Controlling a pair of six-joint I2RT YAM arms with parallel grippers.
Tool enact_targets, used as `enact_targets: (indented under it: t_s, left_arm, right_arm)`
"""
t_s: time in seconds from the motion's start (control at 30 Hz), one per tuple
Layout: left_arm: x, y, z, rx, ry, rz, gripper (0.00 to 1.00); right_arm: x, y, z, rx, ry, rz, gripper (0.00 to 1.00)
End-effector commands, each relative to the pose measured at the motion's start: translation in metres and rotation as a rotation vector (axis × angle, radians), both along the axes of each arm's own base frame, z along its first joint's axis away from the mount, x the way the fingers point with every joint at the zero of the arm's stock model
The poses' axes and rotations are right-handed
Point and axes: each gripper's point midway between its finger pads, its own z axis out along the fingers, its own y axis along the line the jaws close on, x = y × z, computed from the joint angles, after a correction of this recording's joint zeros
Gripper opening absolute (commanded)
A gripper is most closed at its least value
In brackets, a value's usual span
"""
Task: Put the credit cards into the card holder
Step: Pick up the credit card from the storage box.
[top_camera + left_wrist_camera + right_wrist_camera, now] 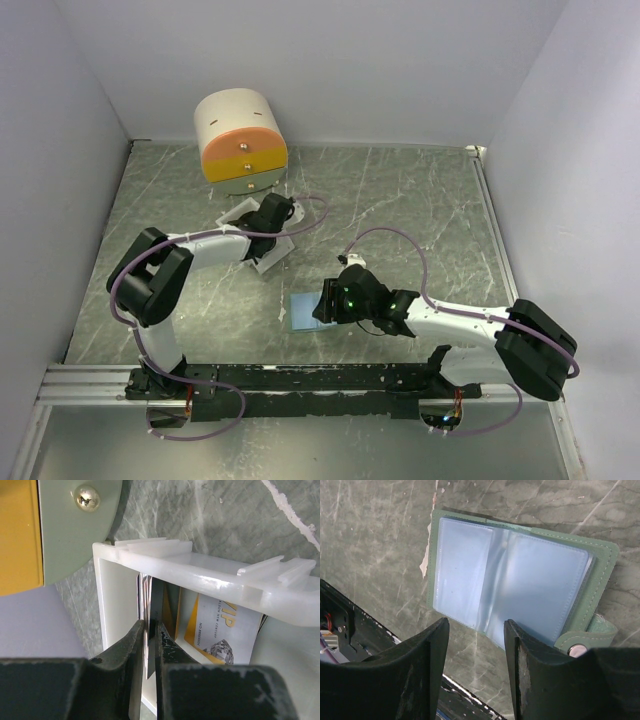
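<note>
- The left gripper [148, 630] reaches into the white open-topped square plastic box [200, 572]. The box sits on the grey-green marbled table [420, 200], just in front of the big cream cylinder with orange and yellow drawers [240, 140].
- The left jaws are pressed together on the thin dark plastic card [156, 600]. This card stands on edge inside the box, close to the box wall on the left of the left wrist view.
- A thin shiny edge runs just beside the gripped card. Whether it is a second card cannot be determined.
- The orange-yellow plastic card [220, 630], with dark printed lettering, leans inside the same box. It is to the right of the gripped card and clear of the fingers.
- The right gripper [476, 625] hangs over the near edge of the grey-green folding card holder [520, 580]. Its jaws are spread apart with nothing between them.
- The card holder lies unfolded on the table, with its pale blue transparent sleeves facing up.
- The clasp tab with a round snap [577, 649] projects from one corner of the holder, just beside one right finger.
- Whether the right fingers touch the holder cannot be determined.
- In the top view, the holder lies on the table between the two arms, well apart from the white box. The right gripper covers its right-hand part.
</note>
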Motion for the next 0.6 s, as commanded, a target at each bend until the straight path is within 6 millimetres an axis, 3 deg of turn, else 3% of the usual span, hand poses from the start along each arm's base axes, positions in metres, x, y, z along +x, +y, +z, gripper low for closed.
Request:
enact_targets:
  t_s: [0.0, 0.13, 0.23, 0.57]
  left_arm:
    - [0.003, -0.005, 0.020, -0.028, -0.014, 0.031, 0.16]
    - [-0.004, -0.010, 0.026, -0.082, 0.035, 0.051, 0.14]
    - [-0.010, -0.012, 0.029, -0.110, 0.073, 0.067, 0.07]
    - [-0.027, -0.020, 0.054, -0.273, 0.093, 0.096, 0.07]
  right_arm:
    - [0.002, 0.000, 0.002, 0.005, -0.011, -0.010, 0.48]
    - [0.002, 0.000, 0.003, 0.012, -0.013, -0.012, 0.48]
    - [0.003, 0.001, 0.003, 0.007, -0.012, -0.011, 0.48]
    - [0.003, 0.002, 0.003, 0.008, -0.006, -0.014, 0.48]
